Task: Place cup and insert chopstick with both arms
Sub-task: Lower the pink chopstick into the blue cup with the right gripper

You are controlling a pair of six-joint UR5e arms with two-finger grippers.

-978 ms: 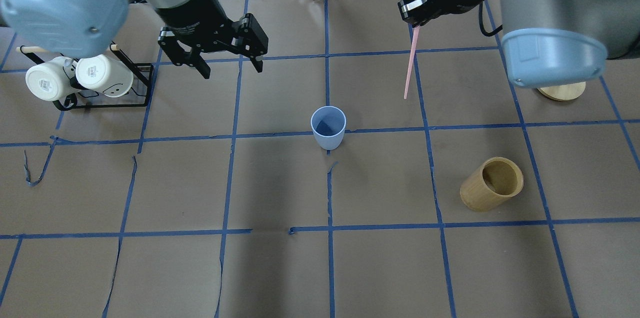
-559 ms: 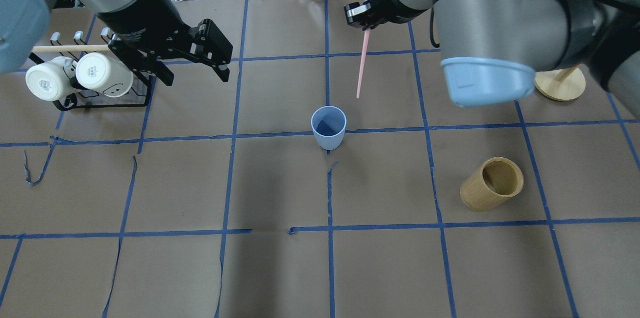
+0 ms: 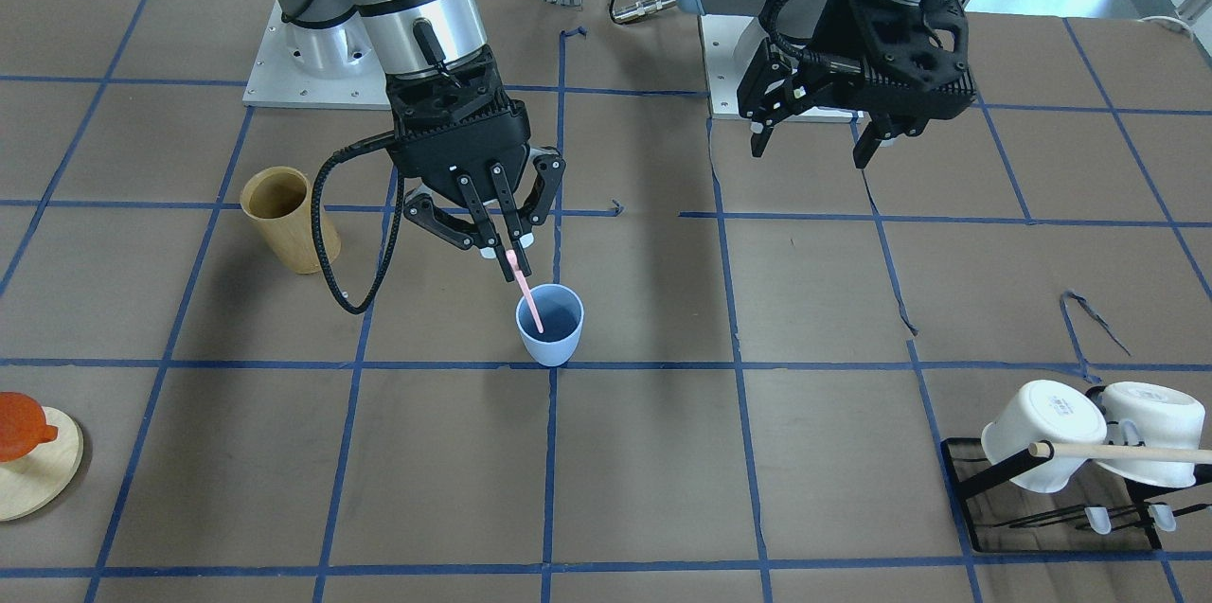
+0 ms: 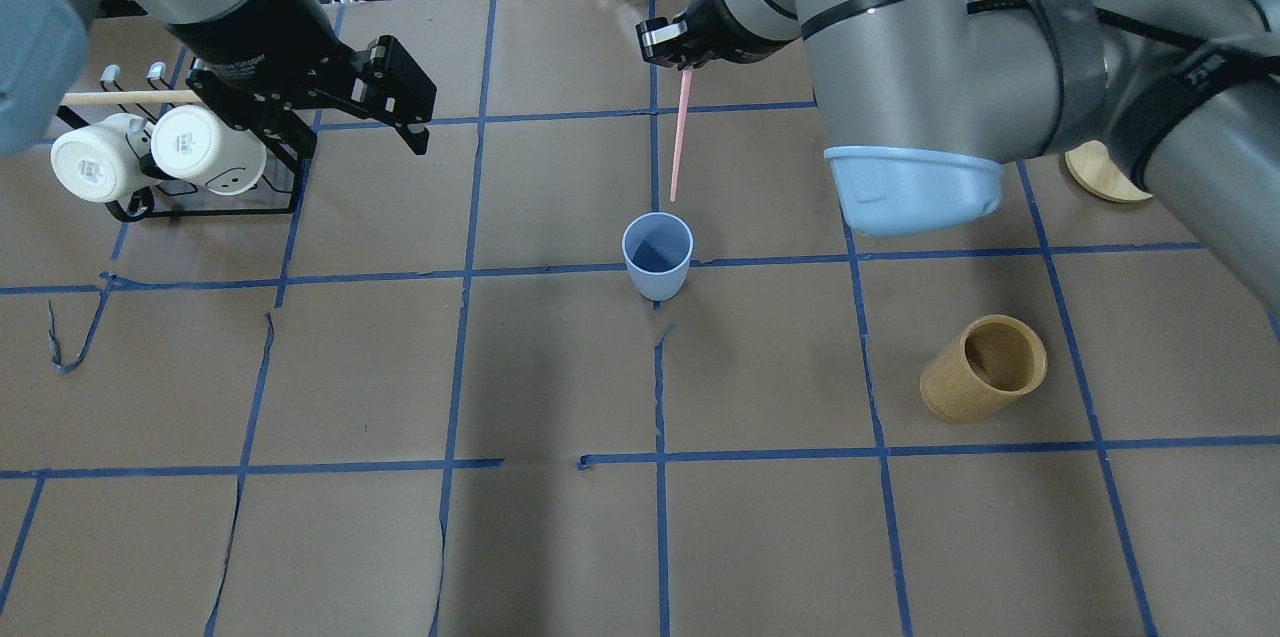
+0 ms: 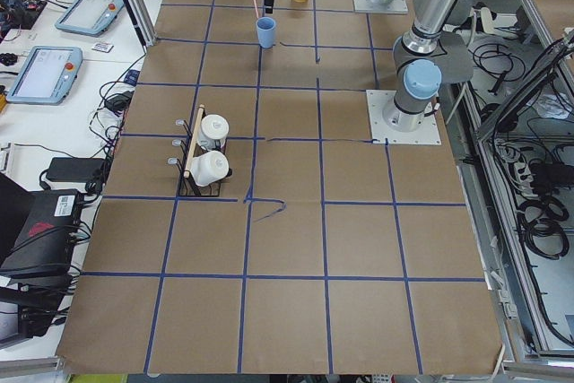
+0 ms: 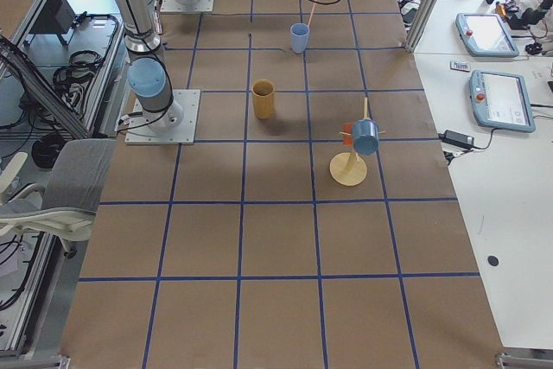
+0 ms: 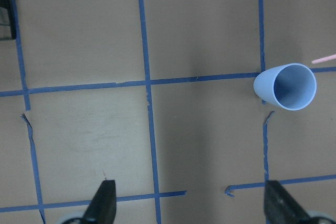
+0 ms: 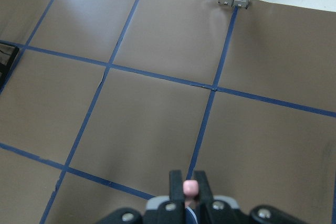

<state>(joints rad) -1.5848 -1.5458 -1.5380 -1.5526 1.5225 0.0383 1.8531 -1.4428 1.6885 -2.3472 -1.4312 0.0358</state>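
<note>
Frontally we saw the right fingers [image 3: 516, 234] clamping the chopstick [image 3: 525, 292], tip over the upright cup [image 3: 549, 338] on the table [image 3: 663, 452]; overhead, the tip fell short of the rim. Left fingers [image 3: 866, 144] gaped empty. Tip depth stayed unclear to us.

The table [image 3: 663, 480] is dull brown, ruled into squares by blue tape lines [image 3: 739, 364]. The right tool [image 3: 505, 255] and the left tool [image 3: 810, 151] are both black, on silver-grey arms [image 3: 417, 7]. The chopstick [image 3: 528, 295] in the right tool is pale pink. The cup [image 3: 549, 352] just under that tool is light blue (darker blue inside). Near the right tool, on its outer side, is a tan bamboo cylinder [image 3: 281, 220]. Well beyond the left tool are white mugs [image 3: 1042, 437] on a black rack [image 3: 968, 480].
</note>
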